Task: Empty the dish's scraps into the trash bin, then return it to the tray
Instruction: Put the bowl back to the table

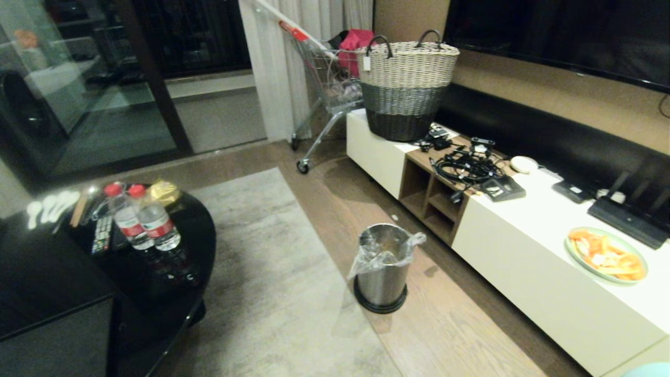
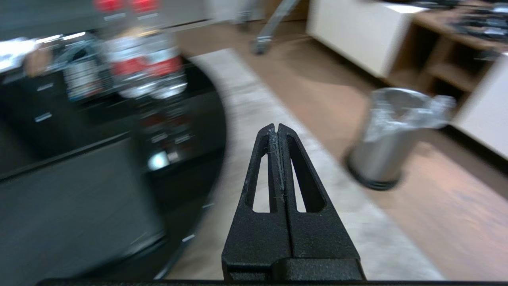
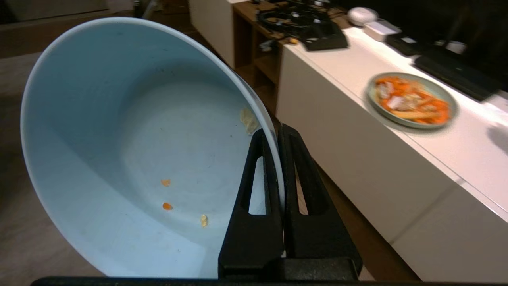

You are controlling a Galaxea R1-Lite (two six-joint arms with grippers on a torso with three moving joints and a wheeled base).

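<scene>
My right gripper [image 3: 274,133] is shut on the rim of the dish [image 3: 139,139], a pale bluish-white bowl held tipped on its side. Only a few tiny orange and pale bits of the scraps [image 3: 167,205] cling inside it. In the head view a sliver of the dish [image 1: 651,369] shows at the bottom right corner. The steel trash bin [image 1: 384,267] with its clear liner stands on the wood floor ahead, also seen as the trash bin [image 2: 387,135] in the left wrist view. The black tray [image 1: 52,340] lies at the near left. My left gripper [image 2: 276,127] is shut and empty above the rug.
A round black table [image 1: 193,235] at left carries two water bottles [image 1: 141,217] and a remote. A long white cabinet [image 1: 523,251] at right holds a pale-green plate of orange slices [image 1: 606,255], cables and a woven basket [image 1: 405,84]. A shopping cart [image 1: 327,78] stands behind.
</scene>
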